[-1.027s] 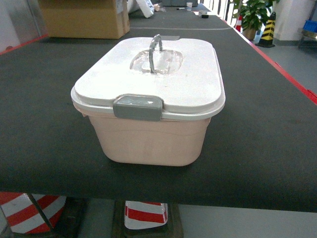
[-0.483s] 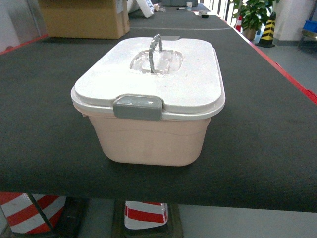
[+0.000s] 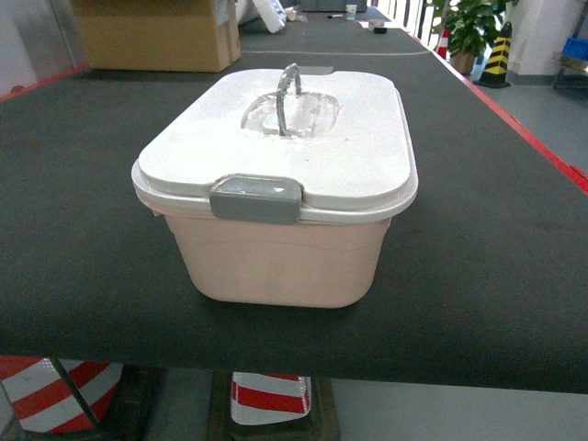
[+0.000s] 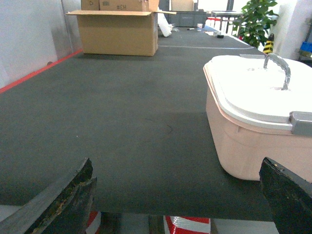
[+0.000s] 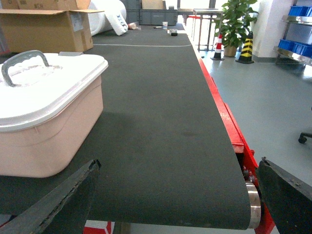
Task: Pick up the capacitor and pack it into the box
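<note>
Black worn fingertips of the left gripper (image 4: 178, 195) and right gripper (image 5: 178, 195) stand spread wide, holding nothing, apparently parked at the belt's near edge flanking the box (image 3: 276, 262). Its peach-pink tub sits near that edge, white lid (image 3: 349, 156) seated, grey latch (image 3: 255, 198) closed, handle (image 3: 288, 87) raised. No capacitor is visible. Cardboard box (image 3: 152, 35) stands far behind.

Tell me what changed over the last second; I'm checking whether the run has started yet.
Nothing visibly changed. The box sits in the same spot on the belt, its lid on and its latch down, and neither arm has come into the head view.
</note>
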Robot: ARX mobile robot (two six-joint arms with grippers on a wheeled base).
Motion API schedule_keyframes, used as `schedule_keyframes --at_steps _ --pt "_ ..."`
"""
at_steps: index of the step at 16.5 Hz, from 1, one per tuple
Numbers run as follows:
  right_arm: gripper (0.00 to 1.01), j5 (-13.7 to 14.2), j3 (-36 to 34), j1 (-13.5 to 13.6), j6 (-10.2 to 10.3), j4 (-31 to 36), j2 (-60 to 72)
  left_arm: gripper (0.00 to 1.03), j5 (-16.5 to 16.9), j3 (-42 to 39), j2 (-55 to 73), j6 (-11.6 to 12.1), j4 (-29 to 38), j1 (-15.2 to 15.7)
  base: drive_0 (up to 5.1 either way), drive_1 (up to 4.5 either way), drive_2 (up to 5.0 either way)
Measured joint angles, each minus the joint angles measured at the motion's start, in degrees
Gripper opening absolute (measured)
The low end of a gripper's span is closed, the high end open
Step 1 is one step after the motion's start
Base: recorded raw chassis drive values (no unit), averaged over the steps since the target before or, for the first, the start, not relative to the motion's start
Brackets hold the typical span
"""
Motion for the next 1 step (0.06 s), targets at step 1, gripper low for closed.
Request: schedule_keyframes --at_steps 1 --pt "0.98 0.0 0.0 0.0 0.0 0.0 0.0 0.98 0.0 0.0 0.0 0.0 0.0 0.0 0.0 0.00 0.0"
